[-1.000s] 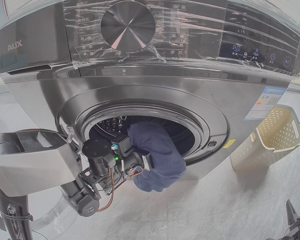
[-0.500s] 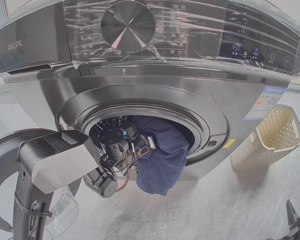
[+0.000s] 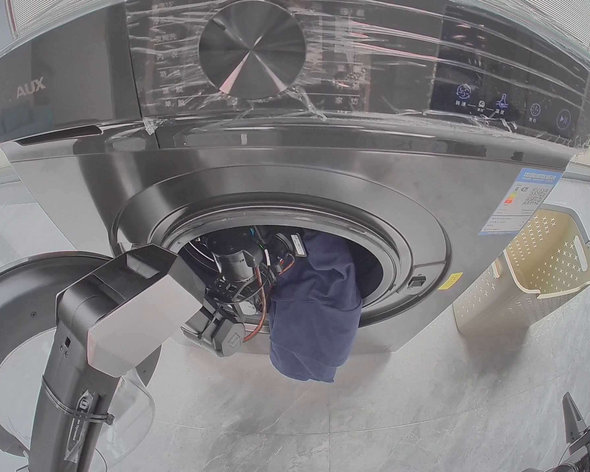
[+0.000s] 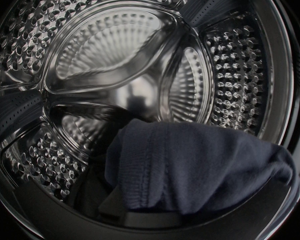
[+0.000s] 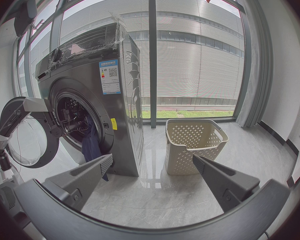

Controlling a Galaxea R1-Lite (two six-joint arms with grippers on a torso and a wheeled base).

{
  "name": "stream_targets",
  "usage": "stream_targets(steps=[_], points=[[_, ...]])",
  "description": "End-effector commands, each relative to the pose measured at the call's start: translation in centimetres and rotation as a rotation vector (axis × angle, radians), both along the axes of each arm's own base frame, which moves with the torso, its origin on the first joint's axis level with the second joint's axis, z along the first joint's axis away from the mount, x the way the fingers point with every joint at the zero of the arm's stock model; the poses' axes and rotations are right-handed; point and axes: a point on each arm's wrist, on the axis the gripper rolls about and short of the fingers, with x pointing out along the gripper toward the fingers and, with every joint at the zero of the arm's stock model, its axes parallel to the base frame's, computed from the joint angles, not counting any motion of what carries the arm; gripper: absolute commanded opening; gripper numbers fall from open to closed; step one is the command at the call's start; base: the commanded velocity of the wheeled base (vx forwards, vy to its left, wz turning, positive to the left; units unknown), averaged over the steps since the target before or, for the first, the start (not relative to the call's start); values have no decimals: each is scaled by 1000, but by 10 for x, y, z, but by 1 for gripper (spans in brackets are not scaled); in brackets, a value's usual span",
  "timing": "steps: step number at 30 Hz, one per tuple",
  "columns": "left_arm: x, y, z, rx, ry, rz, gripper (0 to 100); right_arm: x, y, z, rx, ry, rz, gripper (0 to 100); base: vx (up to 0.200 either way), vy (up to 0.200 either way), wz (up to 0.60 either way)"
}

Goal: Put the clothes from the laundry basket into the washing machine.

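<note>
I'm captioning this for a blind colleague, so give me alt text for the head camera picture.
The robot's left arm extends into the open drum of the washing machine, where a navy garment hangs over the lip, partly inside and partly dangling toward the floor. A cream laundry basket stands on the floor on the robot's right.

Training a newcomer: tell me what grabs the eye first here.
A dark blue cloth garment hangs half out of the round door opening of the grey front-loading washing machine, the left arm in the opening beside it. A cream perforated plastic laundry basket stands on the floor right of the machine.
</note>
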Motion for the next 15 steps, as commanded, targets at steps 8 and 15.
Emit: stream_targets(steps=[8, 15], points=[[3, 1, 0, 2, 10, 22, 100, 0, 0, -5, 0, 0, 0, 100, 0, 0, 0], [-31, 7, -7, 109, 179, 1, 100, 0, 0, -5, 0, 0, 0, 100, 0, 0, 0]])
